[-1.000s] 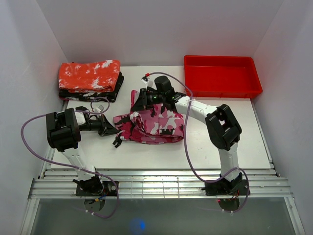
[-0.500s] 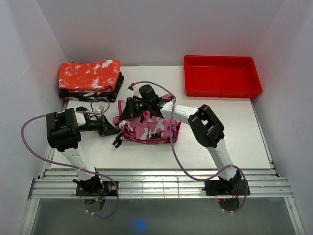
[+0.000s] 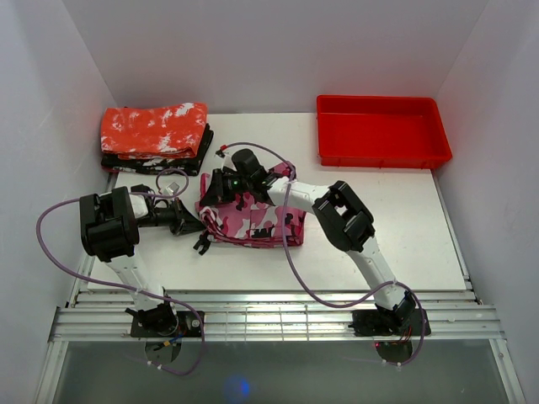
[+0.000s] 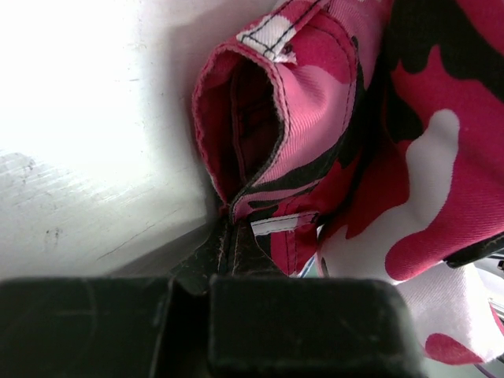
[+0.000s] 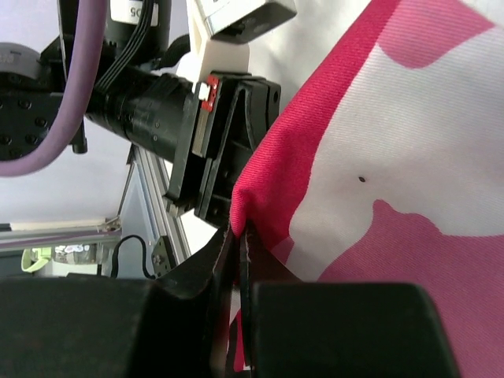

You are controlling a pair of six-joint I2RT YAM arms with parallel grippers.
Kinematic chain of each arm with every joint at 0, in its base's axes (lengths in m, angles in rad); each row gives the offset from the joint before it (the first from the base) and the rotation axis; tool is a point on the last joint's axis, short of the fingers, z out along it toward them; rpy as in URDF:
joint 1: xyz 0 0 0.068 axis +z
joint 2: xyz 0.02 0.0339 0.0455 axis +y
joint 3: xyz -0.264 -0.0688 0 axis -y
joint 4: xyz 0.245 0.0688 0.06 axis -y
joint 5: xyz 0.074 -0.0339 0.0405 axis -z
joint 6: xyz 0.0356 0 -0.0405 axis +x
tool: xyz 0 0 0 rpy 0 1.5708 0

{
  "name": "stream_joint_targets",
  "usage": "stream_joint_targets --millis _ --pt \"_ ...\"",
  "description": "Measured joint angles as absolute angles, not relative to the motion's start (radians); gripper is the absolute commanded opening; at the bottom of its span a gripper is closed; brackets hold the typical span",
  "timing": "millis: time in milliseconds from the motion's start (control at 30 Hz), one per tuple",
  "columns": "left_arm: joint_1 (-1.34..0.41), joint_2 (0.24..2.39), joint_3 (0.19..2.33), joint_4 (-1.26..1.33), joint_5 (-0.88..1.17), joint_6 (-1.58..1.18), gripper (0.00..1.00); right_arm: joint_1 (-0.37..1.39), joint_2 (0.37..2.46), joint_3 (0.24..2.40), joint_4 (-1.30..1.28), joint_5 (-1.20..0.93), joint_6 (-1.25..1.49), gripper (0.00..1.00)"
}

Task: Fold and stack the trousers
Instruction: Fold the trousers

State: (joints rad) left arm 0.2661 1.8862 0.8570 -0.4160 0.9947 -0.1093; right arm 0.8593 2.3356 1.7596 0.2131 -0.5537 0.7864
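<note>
The pink camouflage trousers [image 3: 257, 220] lie in a folded bundle at the table's middle left. My left gripper [image 3: 200, 225] is shut on their left edge, pinching a seam of the trousers [image 4: 260, 213] near a white belt loop. My right gripper [image 3: 210, 192] reaches across from the right and is shut on a fold of the trousers [image 5: 378, 157] at the bundle's far left corner, close to the left gripper [image 5: 216, 150]. Both sets of jaws stand closed with cloth between them.
A folded red cloth with white speckles [image 3: 154, 130] lies on a dark folded garment [image 3: 152, 160] at the back left. A red tray [image 3: 381, 130] stands at the back right. The white table [image 3: 404, 227] ends at a metal rail [image 3: 269, 318] near the arm bases.
My right gripper has carried its fold of the trousers leftward over the bundle, which is now narrower. The left gripper has kept its hold in place.
</note>
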Motion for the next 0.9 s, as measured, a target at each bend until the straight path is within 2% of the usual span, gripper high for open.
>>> stream_joint_targets --millis 467,500,600,633,667,700,733,767,800,867,900 --pt "0.265 1.864 0.836 -0.401 0.979 -0.132 0.0 0.888 2.38 1.798 0.214 -0.52 0.791 0.08" --pt "0.265 1.862 0.833 -0.399 0.977 -0.133 0.06 0.89 2.38 1.797 0.217 -0.52 0.794 0.08" --pt "0.275 1.851 0.826 -0.401 0.965 -0.131 0.34 0.894 2.382 1.798 0.227 -0.524 0.799 0.14" --pt "0.281 1.849 0.826 -0.408 0.964 -0.133 0.38 0.895 2.382 1.797 0.233 -0.527 0.799 0.16" --pt "0.29 1.845 0.826 -0.418 0.967 -0.136 0.42 0.896 2.382 1.798 0.235 -0.528 0.798 0.2" --pt "0.308 1.84 0.826 -0.434 0.971 -0.136 0.49 0.896 2.382 1.798 0.239 -0.531 0.798 0.33" --pt "0.323 1.835 0.828 -0.449 0.972 -0.131 0.51 0.897 2.382 1.801 0.243 -0.535 0.799 0.42" --pt "0.345 1.829 0.833 -0.471 0.973 -0.126 0.53 0.897 2.382 1.805 0.248 -0.539 0.799 0.54" --pt "0.369 1.822 0.836 -0.493 0.968 -0.116 0.55 0.897 2.382 1.808 0.256 -0.545 0.8 0.72" --pt "0.422 1.813 0.851 -0.54 0.949 -0.088 0.56 0.897 2.382 1.82 0.274 -0.56 0.791 0.8" --pt "0.449 1.807 0.86 -0.565 0.937 -0.07 0.57 0.897 2.382 1.824 0.286 -0.572 0.784 0.87"
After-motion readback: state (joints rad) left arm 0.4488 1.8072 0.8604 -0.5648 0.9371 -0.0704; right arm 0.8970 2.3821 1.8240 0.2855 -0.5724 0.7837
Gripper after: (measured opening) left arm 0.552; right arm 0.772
